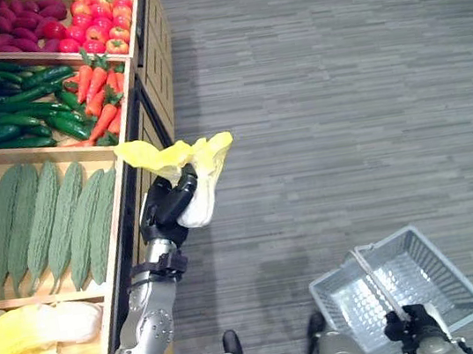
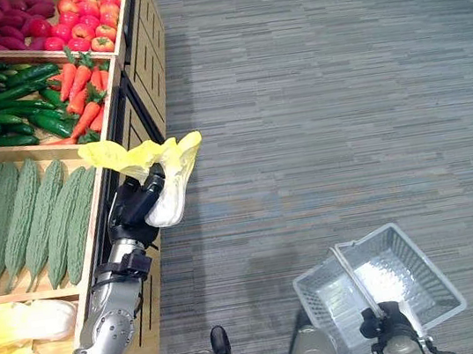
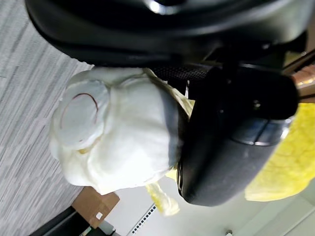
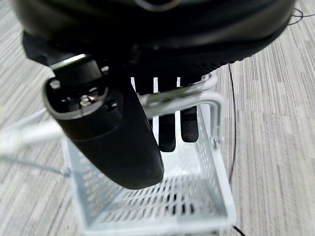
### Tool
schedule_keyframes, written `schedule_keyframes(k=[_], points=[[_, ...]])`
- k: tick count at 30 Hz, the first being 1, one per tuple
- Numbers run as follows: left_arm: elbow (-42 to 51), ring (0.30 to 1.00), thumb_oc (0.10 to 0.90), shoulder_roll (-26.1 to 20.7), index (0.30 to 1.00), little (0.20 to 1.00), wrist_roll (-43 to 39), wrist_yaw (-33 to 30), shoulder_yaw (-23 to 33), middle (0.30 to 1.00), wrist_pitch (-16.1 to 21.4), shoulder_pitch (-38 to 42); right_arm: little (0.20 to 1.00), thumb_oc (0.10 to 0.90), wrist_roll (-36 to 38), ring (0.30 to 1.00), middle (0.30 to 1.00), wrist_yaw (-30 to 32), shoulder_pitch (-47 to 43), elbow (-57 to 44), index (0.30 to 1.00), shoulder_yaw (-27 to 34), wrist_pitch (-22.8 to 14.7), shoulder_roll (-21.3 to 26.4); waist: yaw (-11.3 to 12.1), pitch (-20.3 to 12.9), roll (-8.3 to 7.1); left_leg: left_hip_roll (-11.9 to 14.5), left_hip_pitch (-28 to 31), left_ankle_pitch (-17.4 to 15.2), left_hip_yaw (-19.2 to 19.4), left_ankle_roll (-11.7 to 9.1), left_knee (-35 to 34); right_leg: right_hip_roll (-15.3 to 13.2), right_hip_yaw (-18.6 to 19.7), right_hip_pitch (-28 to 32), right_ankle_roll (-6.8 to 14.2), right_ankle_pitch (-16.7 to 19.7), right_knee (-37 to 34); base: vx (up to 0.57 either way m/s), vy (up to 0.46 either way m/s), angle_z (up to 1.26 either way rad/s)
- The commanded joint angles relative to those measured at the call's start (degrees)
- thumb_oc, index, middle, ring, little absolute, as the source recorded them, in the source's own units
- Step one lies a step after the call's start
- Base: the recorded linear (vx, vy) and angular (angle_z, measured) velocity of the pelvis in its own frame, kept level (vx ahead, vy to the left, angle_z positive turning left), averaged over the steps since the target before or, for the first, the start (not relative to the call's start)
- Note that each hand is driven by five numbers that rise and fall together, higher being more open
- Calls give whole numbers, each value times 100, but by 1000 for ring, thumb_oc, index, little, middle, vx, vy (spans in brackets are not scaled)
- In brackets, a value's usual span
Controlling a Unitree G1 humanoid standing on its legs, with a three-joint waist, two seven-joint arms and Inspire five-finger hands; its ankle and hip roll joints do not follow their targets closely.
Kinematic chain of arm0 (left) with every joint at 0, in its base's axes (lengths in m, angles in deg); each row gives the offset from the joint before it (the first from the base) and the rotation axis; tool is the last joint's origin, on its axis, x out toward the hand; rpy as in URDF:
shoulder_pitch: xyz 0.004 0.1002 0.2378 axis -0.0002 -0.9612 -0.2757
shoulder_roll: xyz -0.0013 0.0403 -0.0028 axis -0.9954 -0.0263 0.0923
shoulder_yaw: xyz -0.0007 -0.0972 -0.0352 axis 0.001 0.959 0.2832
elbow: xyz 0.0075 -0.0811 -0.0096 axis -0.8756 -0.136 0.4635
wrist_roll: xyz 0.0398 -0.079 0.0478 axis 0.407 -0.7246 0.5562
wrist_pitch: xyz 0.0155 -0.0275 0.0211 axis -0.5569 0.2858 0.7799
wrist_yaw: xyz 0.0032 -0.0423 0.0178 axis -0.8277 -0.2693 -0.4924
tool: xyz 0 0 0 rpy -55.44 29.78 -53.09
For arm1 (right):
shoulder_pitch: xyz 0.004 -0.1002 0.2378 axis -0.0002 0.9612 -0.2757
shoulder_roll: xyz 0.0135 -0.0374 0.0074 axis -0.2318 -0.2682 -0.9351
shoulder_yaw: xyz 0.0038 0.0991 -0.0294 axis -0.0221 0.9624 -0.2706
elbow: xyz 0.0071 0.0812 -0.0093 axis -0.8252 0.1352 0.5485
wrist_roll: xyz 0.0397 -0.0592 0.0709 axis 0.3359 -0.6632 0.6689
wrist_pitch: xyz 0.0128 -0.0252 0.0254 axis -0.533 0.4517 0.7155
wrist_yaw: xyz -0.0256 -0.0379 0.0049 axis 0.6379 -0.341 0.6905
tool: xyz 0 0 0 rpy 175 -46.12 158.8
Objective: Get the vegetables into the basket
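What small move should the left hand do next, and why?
Probably carry the cabbage rightward toward the basket. The left hand grips it above the floor beside the shelf, while the right hand holds the empty basket by its handle, apart from it.

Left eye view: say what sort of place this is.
Likely a mock grocery produce section: wooden display bins sorted by vegetable, with carrots and bitter gourds, and a white shopping basket on grey carpet.
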Motion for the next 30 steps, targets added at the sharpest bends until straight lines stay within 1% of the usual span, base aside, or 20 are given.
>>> schedule_keyframes(k=[1,4,6,7,9,11,13,14,15,18,19,21,23,24,25,26,27,28,29,30], points=[[798,300,400,-37,300,300,328,404,116,300,422,367,300,400,-2,300,300,118,115,41,300,-67,-89,218,22,-431,-135,66,-296,-230,14,-218,239,-273,-181,110,387,226,-206,40,-75,-19],[790,300,400,-31,300,300,337,414,130,300,397,309,300,400,-8,300,300,115,148,26,300,-70,-94,221,18,-485,-154,126,-249,-144,59,-289,145,-162,-246,243,385,174,-473,35,-163,-15],[812,300,400,5,300,300,330,435,142,300,357,239,300,400,-1,300,300,110,180,18,300,-78,-108,251,11,-544,-146,240,-170,-9,35,-391,-2,-1,-316,415,337,110,-731,41,-167,-2],[812,300,400,5,300,300,330,435,142,300,357,239,300,400,-1,300,300,110,180,18,300,-78,-108,251,11,-544,-145,240,-169,-9,34,-391,-2,-1,-317,416,337,110,-732,44,-165,-7],[806,300,400,41,300,300,363,455,95,300,292,198,300,400,7,300,300,142,185,-36,300,-80,-139,397,-23,-599,-98,384,-97,111,-12,-513,-87,192,-365,590,249,26,-955,54,-212,-2],[805,300,400,31,300,300,385,467,76,300,278,178,300,400,-6,300,300,137,167,-57,300,-88,-148,466,-36,-605,-74,421,-41,140,-22,-546,-125,252,-401,677,228,28,-1049,34,-104,-1],[808,300,400,-51,300,300,496,499,52,300,237,142,300,400,-129,300,300,133,108,-271,300,-131,-175,762,-52,-641,-52,493,37,187,-21,-597,-174,347,-392,753,193,-21,-1098,29,-81,0],[810,300,400,-46,300,300,497,498,53,300,236,141,300,400,-130,300,300,132,111,-276,300,-131,-172,766,-53,-634,-46,497,49,190,-21,-600,-181,352,-394,763,191,-22,-1099,20,-81,-4],[815,300,400,-162,300,300,695,506,13,300,245,139,300,400,-331,300,300,135,41,-565,300,-185,-199,1130,-64,-659,-30,530,73,213,-21,-626,-199,398,-390,795,175,-46,-1120,5,-53,-4],[822,300,400,-426,300,300,1112,552,-126,300,224,154,300,400,-693,300,300,82,-106,-1094,300,-336,-255,1700,-75,-690,-7,571,110,242,-2,-652,-255,440,-368,821,161,-60,-1137,5,-33,-4],[821,300,400,-423,300,300,1114,551,-127,300,225,154,300,400,-694,300,300,80,-103,-1099,300,-333,-253,1703,-75,-689,-3,572,111,242,-2,-653,-256,441,-369,822,161,-61,-1137,0,0,0],[837,300,400,-675,300,300,1477,593,-290,300,230,267,300,400,-828,300,300,12,-413,-1601,300,-461,-344,2215,-74,-746,8,585,134,238,7,-667,-296,434,-363,828,166,-61,-1137,0,0,0],[852,300,400,-773,300,300,1587,644,-410,300,236,339,300,400,-916,300,300,-45,-590,-1841,300,-601,-383,2416,-75,-771,16,588,144,223,15,-668,-296,428,-358,840,167,-56,-1137,0,0,0],[850,300,400,-771,300,300,1587,645,-408,300,237,341,300,400,-915,300,300,-47,-594,-1843,300,-602,-379,2418,-77,-767,18,588,146,223,16,-668,-296,428,-358,841,167,-56,-1137,0,0,0],[889,300,400,-867,300,300,1670,664,-463,300,226,374,300,400,-985,300,300,-111,-693,-2470,300,-653,-408,2619,-90,-785,27,585,166,211,32,-674,-296,424,-347,845,169,-54,-1137,0,0,0],[889,300,400,-865,300,300,1671,664,-465,300,226,375,300,400,-985,300,300,-113,-687,-2475,300,-648,-406,2621,-88,-786,29,585,166,211,32,-674,-296,425,-347,844,169,-54,-1137,0,0,0],[890,300,400,-960,300,300,1747,695,-593,300,222,482,300,400,-919,300,300,-125,-940,-2632,300,-737,-457,2716,-87,-811,45,576,194,192,30,-669,-296,412,-350,872,171,-55,-1137,0,0,0],[889,300,400,-959,300,300,1747,695,-593,300,222,482,300,400,-919,300,300,-125,-942,-2631,300,-739,-457,2716,-88,-810,45,576,195,192,30,-669,-296,412,-350,873,171,-55,-1137,0,0,0],[924,300,400,-1056,300,300,1789,716,-770,300,223,632,300,400,-837,300,300,-109,-1289,-2648,300,-892,-472,2729,-75,-824,69,570,209,183,21,-667,-296,406,-345,886,170,-52,-1137,0,0,0],[924,300,400,-1056,300,300,1789,716,-769,300,223,632,300,400,-837,300,300,-109,-1292,-2646,300,-894,-473,2729,-76,-822,69,570,209,183,21,-667,-296,406,-346,887,170,-52,-1137,0,0,0]])
